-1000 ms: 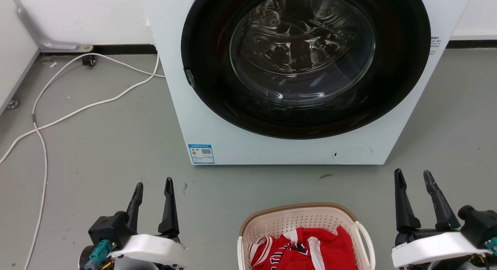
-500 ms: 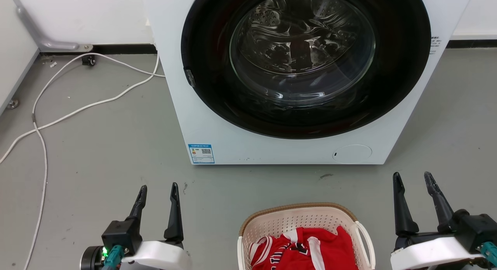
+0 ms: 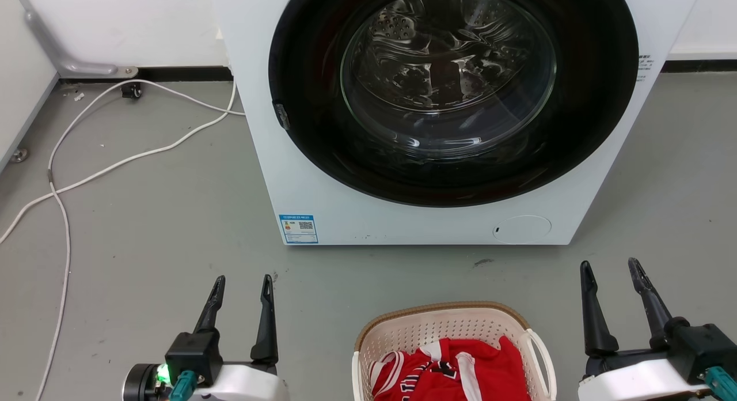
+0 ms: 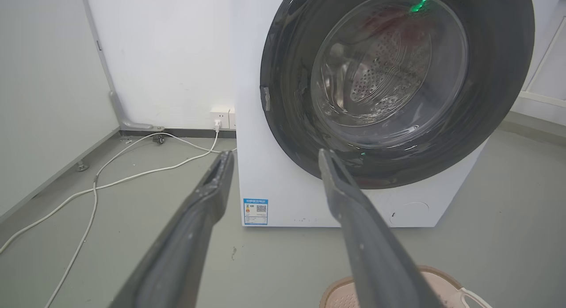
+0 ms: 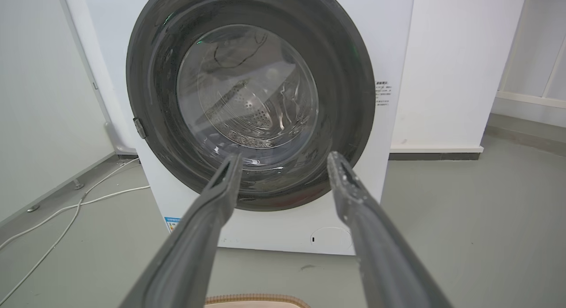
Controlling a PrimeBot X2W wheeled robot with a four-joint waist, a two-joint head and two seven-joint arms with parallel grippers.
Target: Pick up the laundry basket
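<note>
- Laundry basket (image 3: pixel 437 330) on the grey floor (image 3: pixel 173 216) at near centre, a little in front of the washing machine (image 3: pixel 322 199), cut off by the near edge of the head view.
- Cream perforated walls, brown woven-look rim, white loop handle (image 3: pixel 542 355) on the right side.
- Inside the basket: a crumpled red garment (image 3: pixel 460 372) with white trim and a small dark patch, heaped in the near part, far inner wall bare.
- Left jaws parted to a middling gap, holding nothing; dark fingers (image 3: pixel 265 323) pointing far, over bare floor left of the basket and apart from it.
- Right jaws likewise parted and empty; fingers (image 3: pixel 593 317) pointing far, right of the basket and clear of the handle.
- Basket between the two pairs of jaws, touched by neither.
- Washing machine: white front loader, round glass door (image 3: pixel 449 90) with dark surround, shut; perforated steel drum visible through the glass, contents not clear behind reflections.
- Blue label (image 3: pixel 298 228) at the machine's lower left corner.
- White cables (image 3: pixel 115 166) trailing over the floor on the left, toward the far wall.
</note>
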